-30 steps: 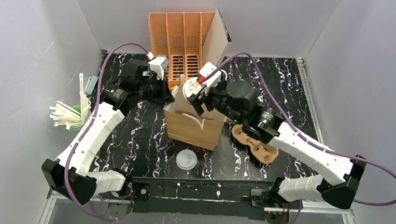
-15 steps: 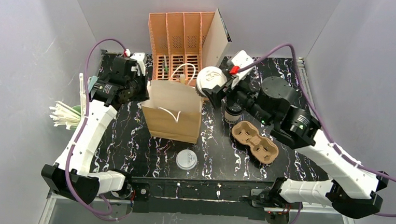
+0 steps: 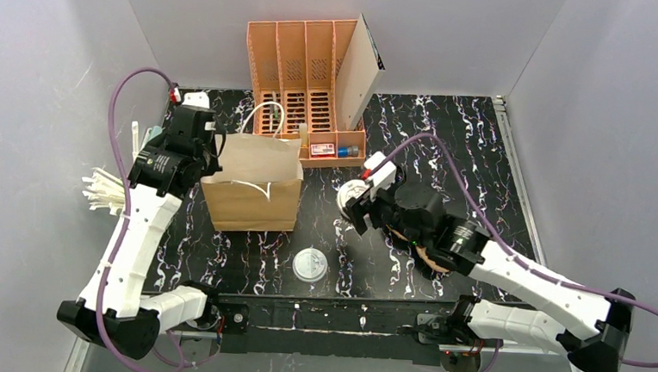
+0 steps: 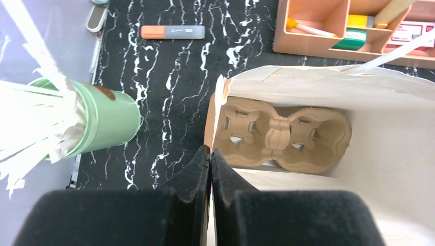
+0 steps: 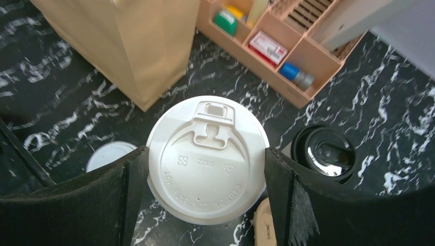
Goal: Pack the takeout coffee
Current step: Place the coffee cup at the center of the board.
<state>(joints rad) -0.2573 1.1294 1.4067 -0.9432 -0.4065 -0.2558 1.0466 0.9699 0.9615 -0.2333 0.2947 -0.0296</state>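
The takeout coffee, a cup under a black lid (image 5: 324, 152), stands on the table just right of my right gripper (image 5: 206, 154); the top view hides it under that arm. The right gripper (image 3: 355, 203) is shut on a white domed sip lid (image 5: 208, 164), held low above the table; whatever is under that lid does not show. A brown paper bag (image 3: 252, 194) stands open at centre left. My left gripper (image 4: 210, 154) is shut on the bag's left rim (image 4: 218, 97), and a cardboard cup carrier (image 4: 282, 136) lies inside the bag.
An orange organizer (image 3: 307, 72) stands at the back. A green cup of white straws (image 4: 102, 120) lies left of the bag, with a marker (image 4: 173, 32) beyond it. A flat white lid (image 3: 309, 264) lies near the front edge. Another cardboard carrier (image 3: 429, 259) peeks from under the right arm.
The left gripper has dragged the bag leftwards. The right arm has swung away from the bag, right and down, still holding the white lid.
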